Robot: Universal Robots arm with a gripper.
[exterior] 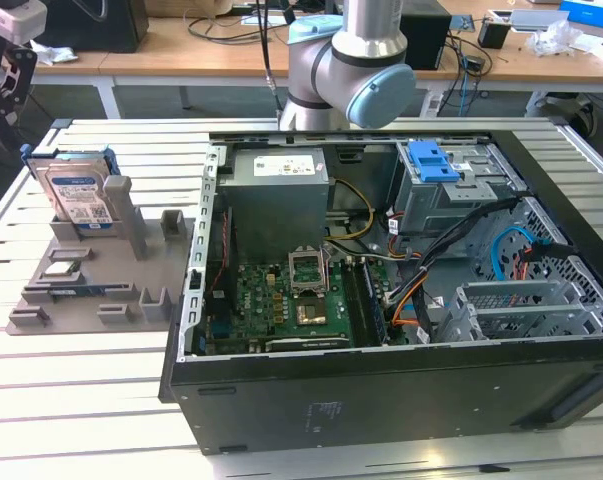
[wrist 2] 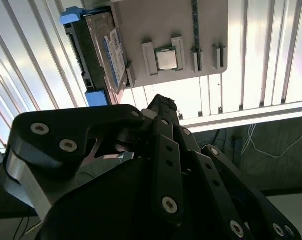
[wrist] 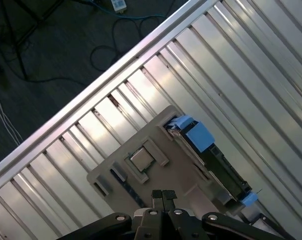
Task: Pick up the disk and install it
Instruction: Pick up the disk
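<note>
One gripper (wrist: 163, 194): fingertips pressed together with nothing between them; it hangs above the grey holder tray (exterior: 116, 275), clear of every part on it.
Disk (exterior: 79, 192): stands on edge in a slot at the far end of the holder tray, its white label with a blue band showing in the exterior view and a blue bracket around it; the gripper is not touching it.
Holder tray position: flat on the slatted metal tabletop (exterior: 81, 400), near the edge on the exterior view's left, just beside the computer case (exterior: 381, 390).
Processor chip (wrist 2: 165, 59): seated in a square pocket of the tray, near the disk but apart from it.
Memory module (exterior: 66, 291): lies in a narrow groove along the tray's near edge.
Computer case position: open side up, taking the tabletop's middle and the exterior view's right.
Case interior: green motherboard (exterior: 281, 300), grey power-supply box (exterior: 276, 195) at the far wall, and a drive cage (exterior: 451, 190) with a blue latch toward the far corner on the exterior view's right.
</note>
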